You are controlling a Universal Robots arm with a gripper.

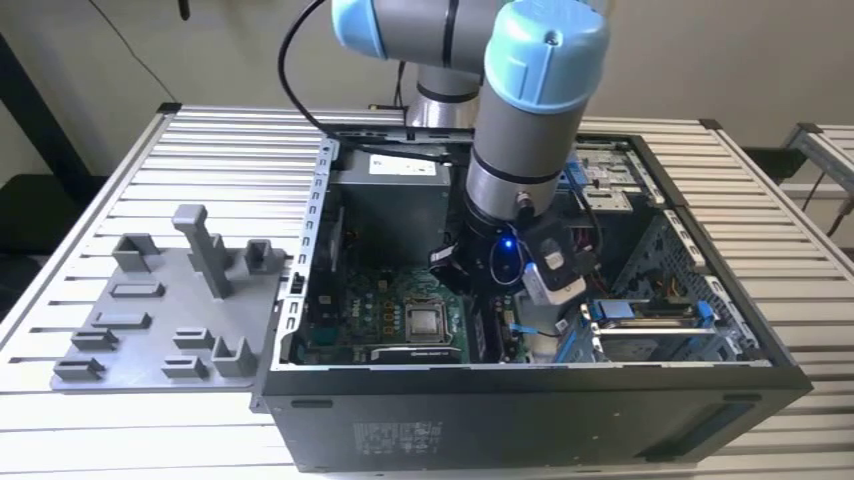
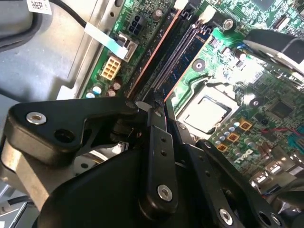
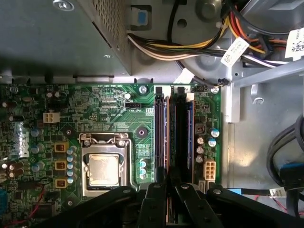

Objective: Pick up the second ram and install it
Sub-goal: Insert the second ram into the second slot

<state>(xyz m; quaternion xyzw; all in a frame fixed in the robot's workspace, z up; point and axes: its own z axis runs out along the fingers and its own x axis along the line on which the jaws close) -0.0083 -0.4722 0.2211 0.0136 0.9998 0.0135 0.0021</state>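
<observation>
Slim dark-blue second ram (image 2: pixel 189 51) edge-on in mobo slot (image 2: pixel 173 57), gripper (image 2: pixel 159 105) pinched tight on its near end

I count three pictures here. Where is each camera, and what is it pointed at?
Exterior view: off the arm, looking down into the open computer case; the arm's grey and blue links show.
First wrist view: on the arm, facing the motherboard; the gripper shows.
Second wrist view: on the arm, slanted over the gripper.
All share the processor socket.
</observation>
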